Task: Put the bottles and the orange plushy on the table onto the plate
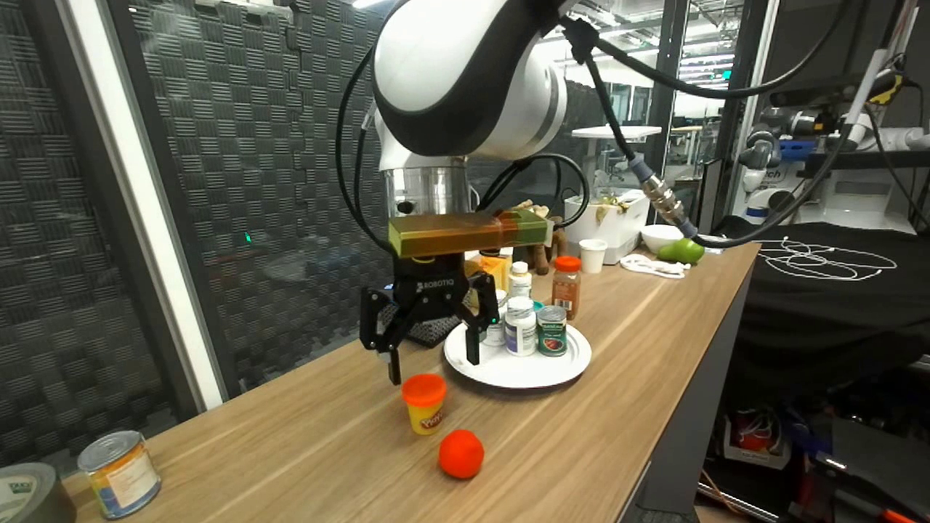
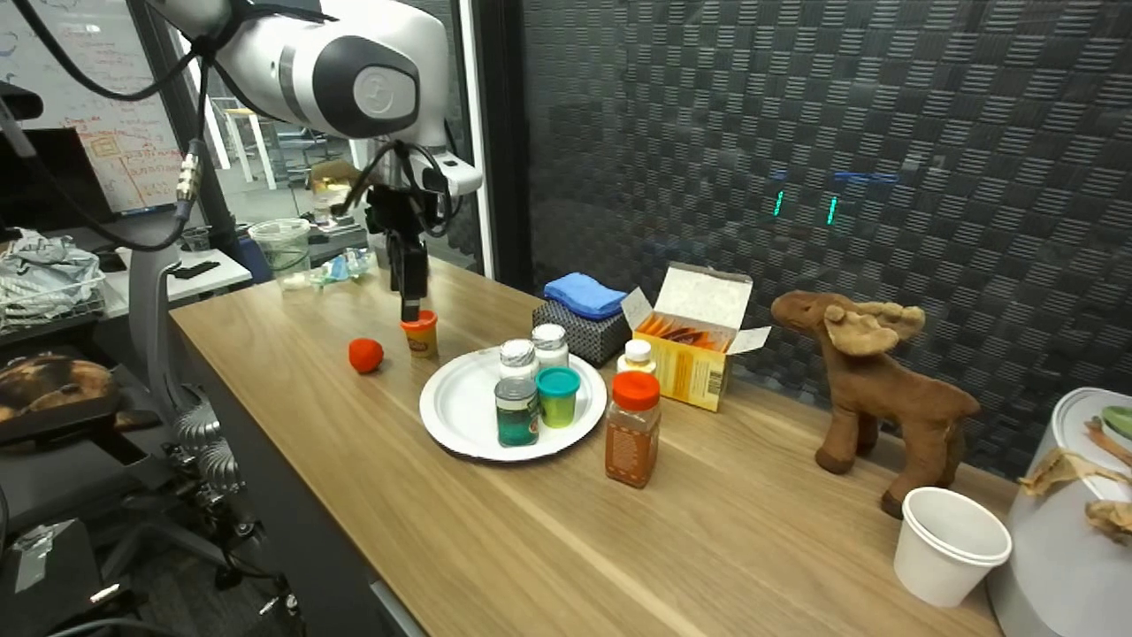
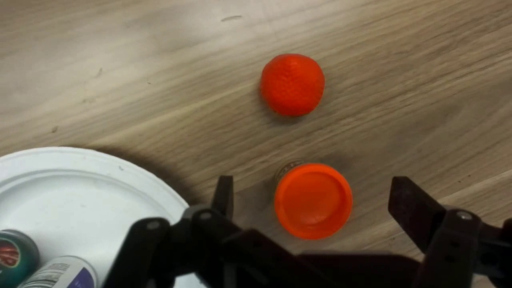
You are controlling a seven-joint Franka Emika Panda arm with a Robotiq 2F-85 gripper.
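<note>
The orange plushy (image 1: 461,454) is a small round red-orange ball on the table; it shows also in an exterior view (image 2: 365,355) and the wrist view (image 3: 293,85). A yellow Play-Doh tub with orange lid (image 1: 424,410) stands upright near it. My gripper (image 1: 434,365) is open and empty above the tub; in the wrist view the tub's lid (image 3: 314,200) lies between the spread fingers (image 3: 312,188), touching neither. The white plate (image 1: 519,378) holds two white bottles (image 2: 518,361), a dark green jar (image 2: 516,416) and a teal-lidded tub (image 2: 558,398).
A red-lidded spice jar (image 2: 633,433) and a white-capped bottle (image 2: 637,358) stand beside the plate. Behind are a yellow tea box (image 2: 690,358), a dark box with blue cloth (image 2: 584,323), a plush moose (image 2: 884,389) and paper cups (image 2: 946,548). A can (image 1: 120,476) stands farther off.
</note>
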